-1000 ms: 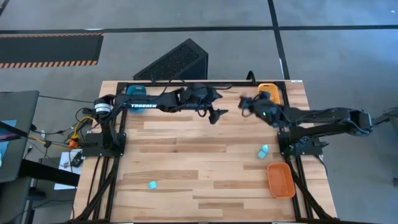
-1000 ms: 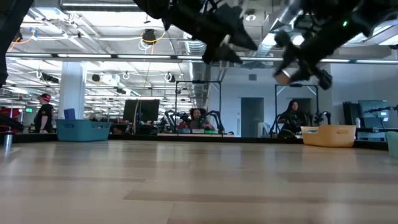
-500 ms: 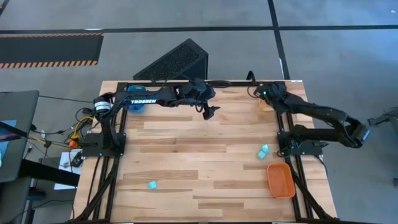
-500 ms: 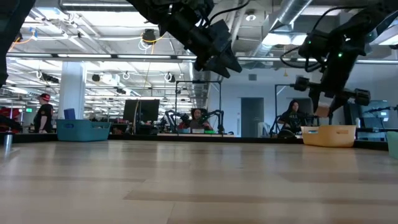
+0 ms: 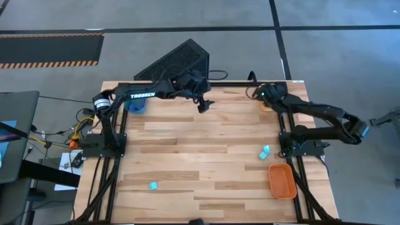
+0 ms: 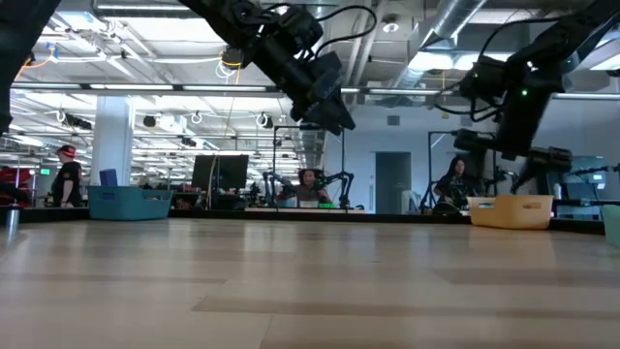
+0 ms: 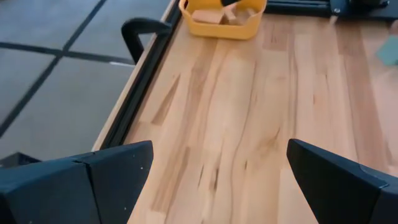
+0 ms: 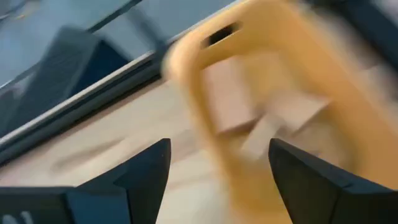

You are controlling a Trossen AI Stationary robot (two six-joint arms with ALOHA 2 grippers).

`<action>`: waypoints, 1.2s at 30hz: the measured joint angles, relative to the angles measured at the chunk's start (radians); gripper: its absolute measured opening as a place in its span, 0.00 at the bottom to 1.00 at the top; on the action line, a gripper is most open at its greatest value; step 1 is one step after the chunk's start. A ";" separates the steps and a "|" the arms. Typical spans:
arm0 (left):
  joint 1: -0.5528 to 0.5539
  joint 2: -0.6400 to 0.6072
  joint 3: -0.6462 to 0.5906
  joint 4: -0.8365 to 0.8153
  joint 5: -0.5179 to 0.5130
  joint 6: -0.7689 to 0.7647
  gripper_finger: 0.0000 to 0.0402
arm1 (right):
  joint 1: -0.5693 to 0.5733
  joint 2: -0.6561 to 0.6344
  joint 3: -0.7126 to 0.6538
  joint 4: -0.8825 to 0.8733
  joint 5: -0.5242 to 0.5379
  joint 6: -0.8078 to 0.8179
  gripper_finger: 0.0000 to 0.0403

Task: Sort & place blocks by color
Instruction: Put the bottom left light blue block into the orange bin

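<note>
My right gripper (image 8: 219, 149) hangs open just above the yellow-orange tray (image 8: 186, 56) at the table's far right corner. Pale tan blocks (image 8: 231, 109) lie inside the tray, and nothing is between the fingers. In the low view the same gripper (image 6: 511, 157) stands over the tray (image 6: 511, 210). My left gripper (image 5: 203, 106) is open and empty above bare wood at the far middle. Two cyan cubes (image 5: 265, 152) rest on the table by the right arm's base. Another cyan cube (image 5: 153, 185) lies near the front left.
An orange tray (image 5: 282, 180) sits at the near right. A blue tray (image 5: 134, 104) at the far left is partly under the left arm. A black clamp (image 7: 140, 31) and the frame rail run along the far edge. Bare wood fills the table's middle.
My right gripper carried a tan block toward the far right corner, sank over the yellow-orange tray and tipped downward. It then opened, and the block has left its fingers. My left gripper moved toward the far left, staying open.
</note>
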State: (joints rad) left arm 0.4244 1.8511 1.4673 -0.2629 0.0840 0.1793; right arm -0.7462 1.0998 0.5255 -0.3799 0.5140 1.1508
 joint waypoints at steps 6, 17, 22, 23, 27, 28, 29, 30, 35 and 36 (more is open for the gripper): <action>0.026 0.000 0.000 -0.019 0.018 -0.120 0.90 | 0.189 -0.040 0.000 0.232 -0.210 -0.194 0.71; -0.088 0.000 0.000 0.066 0.058 -0.403 0.85 | 0.512 -0.055 0.000 0.474 -0.489 -0.308 0.71; -0.170 0.000 0.000 0.052 -0.022 -0.537 0.78 | 0.649 -0.055 0.000 0.475 -0.486 -0.256 0.71; -0.182 0.000 0.000 0.046 -0.024 -0.545 0.77 | 0.675 -0.055 0.000 0.477 -0.477 -0.245 0.71; -0.221 -0.010 -0.001 0.014 -0.034 -0.592 0.74 | 0.786 -0.055 0.000 0.485 -0.382 -0.222 0.71; -0.229 -0.013 -0.001 0.006 -0.041 -0.604 0.74 | 0.812 -0.055 0.000 0.487 -0.354 -0.216 0.71; -0.237 -0.019 -0.001 -0.014 -0.051 -0.612 0.73 | 0.838 -0.055 0.000 0.489 -0.328 -0.209 0.71; -0.247 -0.022 -0.001 -0.019 -0.077 -0.621 0.73 | 0.863 -0.055 0.000 0.491 -0.300 -0.203 0.71; -0.326 -0.066 -0.002 -0.004 -0.336 -0.584 0.70 | 0.985 -0.055 0.000 0.514 -0.160 -0.170 0.71; -0.342 -0.075 -0.001 0.001 -0.389 -0.566 0.70 | 1.006 -0.055 0.000 0.521 -0.141 -0.166 0.71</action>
State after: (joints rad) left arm 0.0826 1.7757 1.4660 -0.2623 -0.3047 -0.3867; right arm 0.2599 1.0447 0.5255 0.1415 0.3727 0.9852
